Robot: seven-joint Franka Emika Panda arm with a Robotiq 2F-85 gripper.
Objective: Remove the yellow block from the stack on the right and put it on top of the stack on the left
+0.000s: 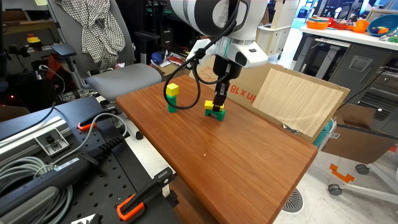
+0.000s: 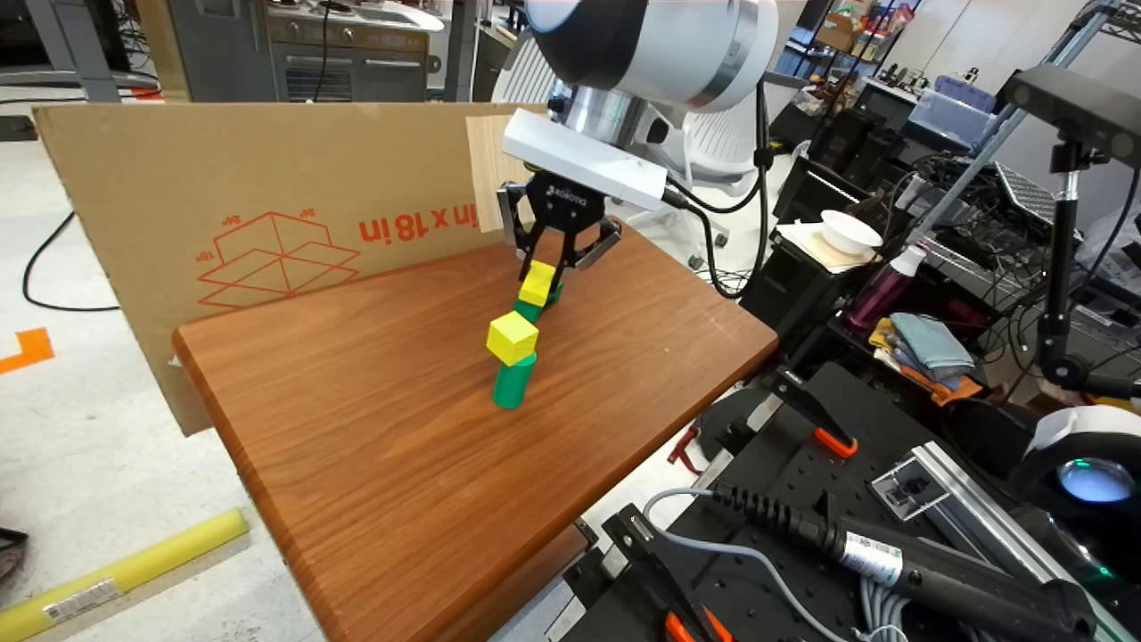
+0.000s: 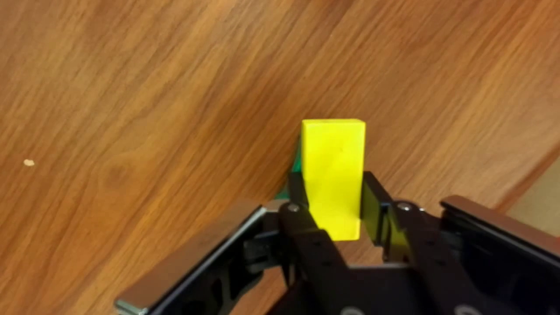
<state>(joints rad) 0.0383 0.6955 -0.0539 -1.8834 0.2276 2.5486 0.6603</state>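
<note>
Clock: twelve is the top of whichever view is named.
Yellow block: directly over the green arch, at the right-hand stack; whether it rests there or hangs just above cannot be told.
Gripper: grasping the yellow block across both long sides, near the middle. Pinching the narrow width presumably steadies it and leaves the underside free for setting down.
Green arch: stands on its legs on the table, offering a flat seat. A sliver of it shows at nine o'clock of the block in the wrist view; a straight lift looks safest.
Yellow cube on green cylinder: the left-hand stack and the destination, between nine and ten o'clock from the held block in an exterior view. The cube's flat top makes the landing; the block looks longer than that top, so it probably needs centring lest the narrow column tip.
Cardboard: upright beyond the table's edge, at about two o'clock from the arch in an exterior view; swinging that way seems unwise.
Open room: the table runs widest toward four or five o'clock from the arch in an exterior view.
Cable: its loop overlaps the cylinder in an exterior view, yet the cable hangs well apart from both stacks, between two and three o'clock, in an exterior view.
</note>
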